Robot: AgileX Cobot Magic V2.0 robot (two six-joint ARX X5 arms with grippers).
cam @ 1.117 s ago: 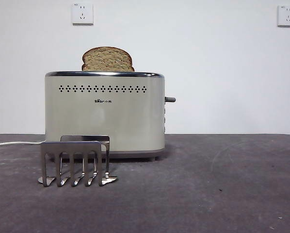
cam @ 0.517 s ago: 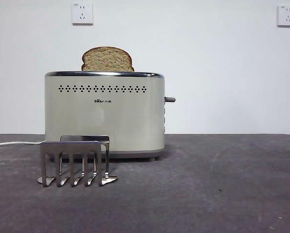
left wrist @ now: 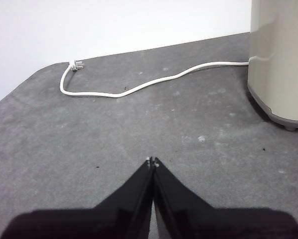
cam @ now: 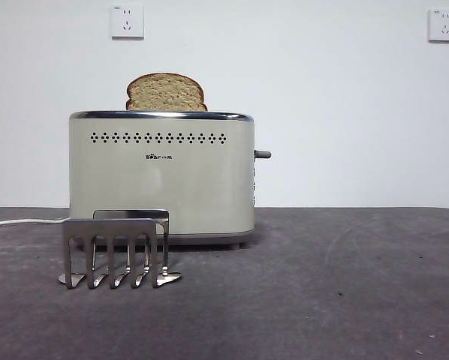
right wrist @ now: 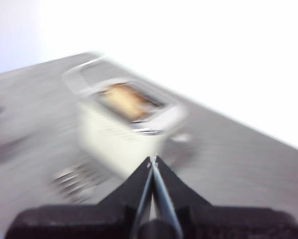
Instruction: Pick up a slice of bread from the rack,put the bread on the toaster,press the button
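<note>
The slice of bread (cam: pixel 166 93) stands upright in the slot of the cream toaster (cam: pixel 161 178), its domed top above the chrome rim. The grey lever (cam: pixel 263 154) sticks out of the toaster's right side. The silver rack (cam: pixel 117 249) stands empty in front of the toaster. No gripper shows in the front view. My left gripper (left wrist: pixel 152 161) is shut and empty, low over the grey table beside the toaster's side (left wrist: pixel 281 59). My right gripper (right wrist: pixel 153 160) is shut and empty, high up; its blurred view shows the toaster (right wrist: pixel 129 127) and bread (right wrist: pixel 125 100) below.
A white power cord (left wrist: pixel 154 82) with its plug lies on the grey table (cam: pixel 322 285) to the toaster's left. Two wall sockets (cam: pixel 128 21) sit on the white wall behind.
Nothing in the front view has visibly moved. The right wrist view is motion-blurred.
</note>
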